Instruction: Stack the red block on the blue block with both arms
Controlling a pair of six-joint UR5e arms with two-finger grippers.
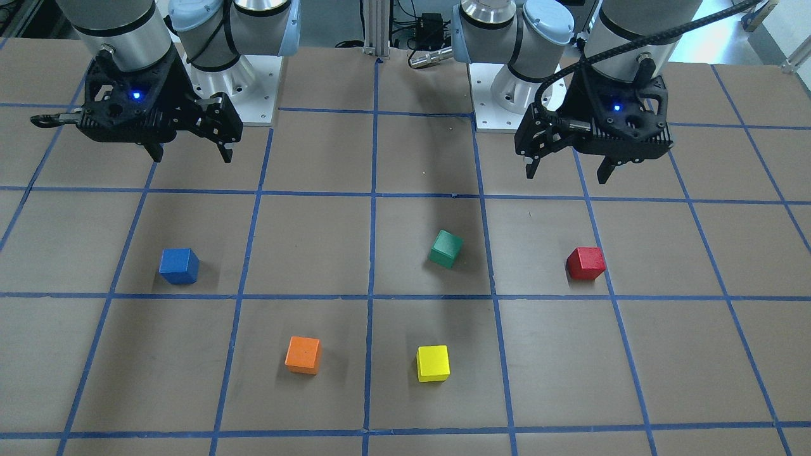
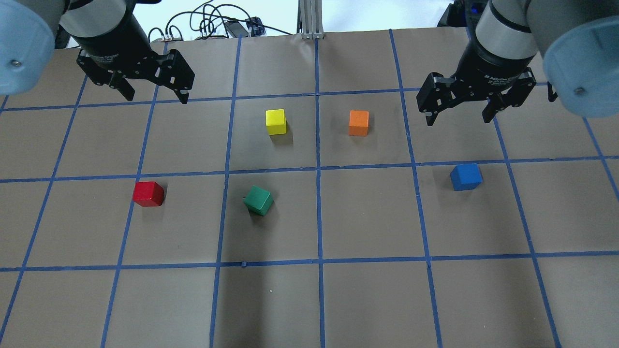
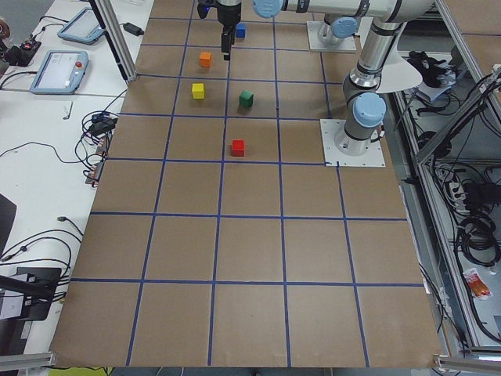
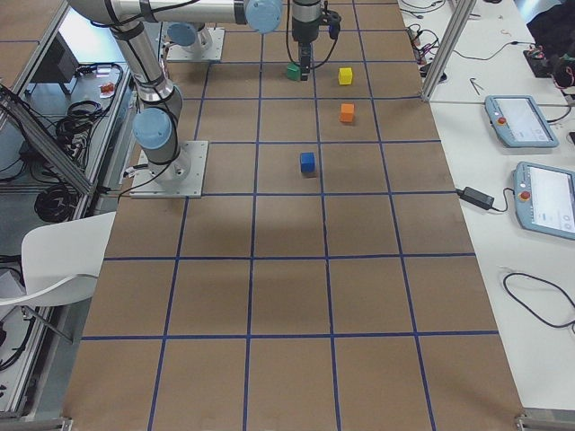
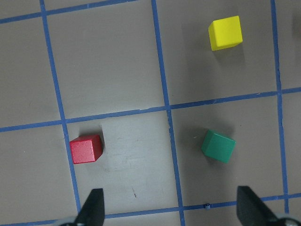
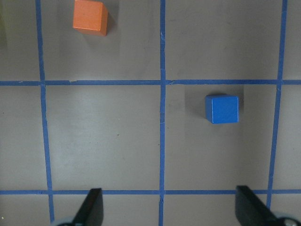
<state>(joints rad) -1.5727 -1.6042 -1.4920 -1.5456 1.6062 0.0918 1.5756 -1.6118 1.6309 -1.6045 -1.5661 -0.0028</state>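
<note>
The red block (image 2: 148, 194) sits on the brown gridded table on my left side; it also shows in the front view (image 1: 585, 263) and the left wrist view (image 5: 86, 149). The blue block (image 2: 466, 177) sits on my right side, also in the front view (image 1: 179, 265) and the right wrist view (image 6: 222, 108). My left gripper (image 2: 157, 98) hangs open and empty above the table, beyond the red block. My right gripper (image 2: 457, 120) hangs open and empty above the table, just short of the blue block. The two blocks are far apart.
A green cube (image 2: 258, 200), turned at an angle, lies right of the red block. A yellow cube (image 2: 276, 122) and an orange cube (image 2: 358, 123) lie farther out between the grippers. The arm bases (image 1: 234, 82) stand at the table's robot-side edge.
</note>
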